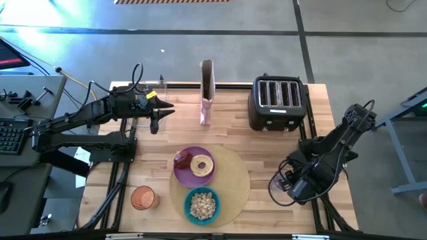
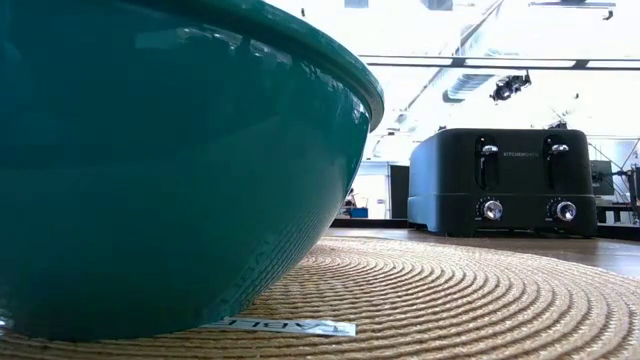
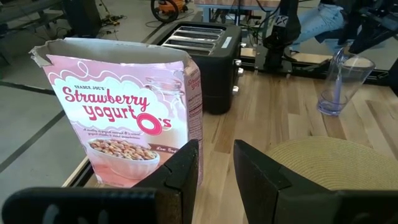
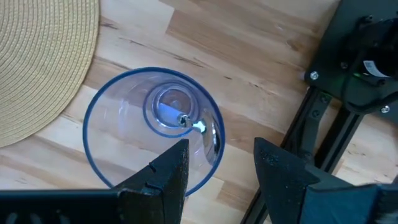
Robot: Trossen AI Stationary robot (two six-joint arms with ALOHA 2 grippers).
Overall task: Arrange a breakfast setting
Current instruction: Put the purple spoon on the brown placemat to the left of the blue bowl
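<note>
High view, wooden table (image 1: 233, 127), concrete floor (image 1: 80, 47)

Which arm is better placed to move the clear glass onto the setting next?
Right, probably. Its open claw hangs directly above the clear glass, just off the mat. The left claw is by the cereal box, across the table.

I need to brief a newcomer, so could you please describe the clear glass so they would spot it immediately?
Start at the round straw mat mid-table and look toward the right arm. The glass stands upright on bare wood just off the mat's edge, right under the right pincer. It is see-through, blue-rimmed and empty.
</note>
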